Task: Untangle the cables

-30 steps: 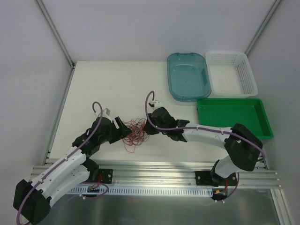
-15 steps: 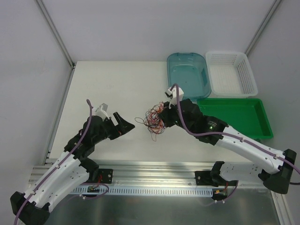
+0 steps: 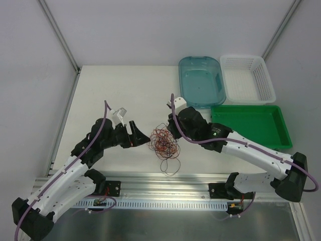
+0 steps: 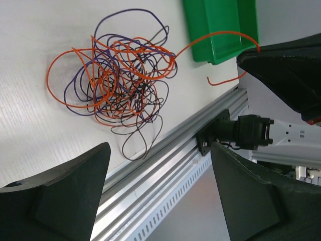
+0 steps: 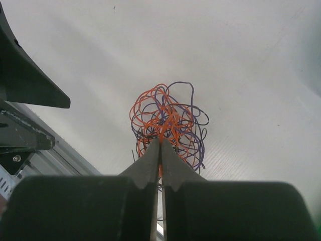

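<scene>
The cables are a loose ball of thin orange-red, black and dark purple wires hanging from my right gripper over the white table between the two arms. A black loop trails from it towards the near rail. My right gripper is just right of the ball and above it. In the right wrist view it is shut on an orange strand, with the cables bunched beyond its tips. My left gripper stands open just left of the ball, holding nothing. In the left wrist view the cables lie ahead of the wide-apart left gripper.
A teal tub and a white basket stand at the back right. A green tray lies in front of them, close to the right arm. An aluminium rail runs along the table's near edge.
The right gripper pulled the cable ball up and right, away from the left gripper, then brought it slightly back left. The left gripper has opened wider and followed to the right.
</scene>
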Controlling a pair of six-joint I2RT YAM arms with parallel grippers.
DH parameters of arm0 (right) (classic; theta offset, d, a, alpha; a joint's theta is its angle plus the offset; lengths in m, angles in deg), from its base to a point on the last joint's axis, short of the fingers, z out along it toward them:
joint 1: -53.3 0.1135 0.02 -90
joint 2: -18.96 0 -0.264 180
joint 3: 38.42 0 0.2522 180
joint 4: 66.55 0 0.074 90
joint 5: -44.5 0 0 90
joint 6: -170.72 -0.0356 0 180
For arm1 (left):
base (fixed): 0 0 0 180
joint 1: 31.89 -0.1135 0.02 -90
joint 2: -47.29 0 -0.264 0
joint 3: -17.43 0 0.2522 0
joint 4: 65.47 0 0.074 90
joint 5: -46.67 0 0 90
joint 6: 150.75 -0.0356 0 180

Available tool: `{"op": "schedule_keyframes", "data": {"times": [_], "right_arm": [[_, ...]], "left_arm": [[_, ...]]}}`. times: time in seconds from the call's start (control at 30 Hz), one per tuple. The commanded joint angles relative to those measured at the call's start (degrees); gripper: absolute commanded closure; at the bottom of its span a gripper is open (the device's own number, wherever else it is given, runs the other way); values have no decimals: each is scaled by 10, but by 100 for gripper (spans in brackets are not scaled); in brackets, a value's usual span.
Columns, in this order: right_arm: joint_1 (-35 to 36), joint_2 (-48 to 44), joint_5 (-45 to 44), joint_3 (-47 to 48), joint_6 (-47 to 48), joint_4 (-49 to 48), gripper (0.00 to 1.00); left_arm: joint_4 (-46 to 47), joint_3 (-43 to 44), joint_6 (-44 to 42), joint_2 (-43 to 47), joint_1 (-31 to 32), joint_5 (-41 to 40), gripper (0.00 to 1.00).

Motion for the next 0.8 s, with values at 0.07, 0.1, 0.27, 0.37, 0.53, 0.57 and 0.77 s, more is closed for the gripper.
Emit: {"op": "schedule_keyframes", "data": {"times": [0.07, 0.1, 0.27, 0.37, 0.53, 0.57, 0.77], "right_arm": [[3, 6, 1, 0, -3, -22, 99], [3, -5, 0, 1, -6, -23, 99], [3, -31, 10, 37, 4, -6, 99], [3, -31, 14, 49, 4, -1, 99], [5, -29, 26, 44, -7, -5, 99], [6, -29, 27, 44, -8, -6, 99], [15, -31, 34, 53, -13, -13, 99]], "left_arm": [[31, -13, -33, -29, 6, 56, 18], [34, -18, -29, -33, 8, 45, 18], [79, -43, 8, -78, 29, 1, 21], [130, -48, 43, -119, 48, -34, 25], [200, -29, 109, -212, 93, -85, 29], [210, -25, 114, -225, 114, -110, 30], [218, 8, 158, -323, 170, -203, 39]]}}
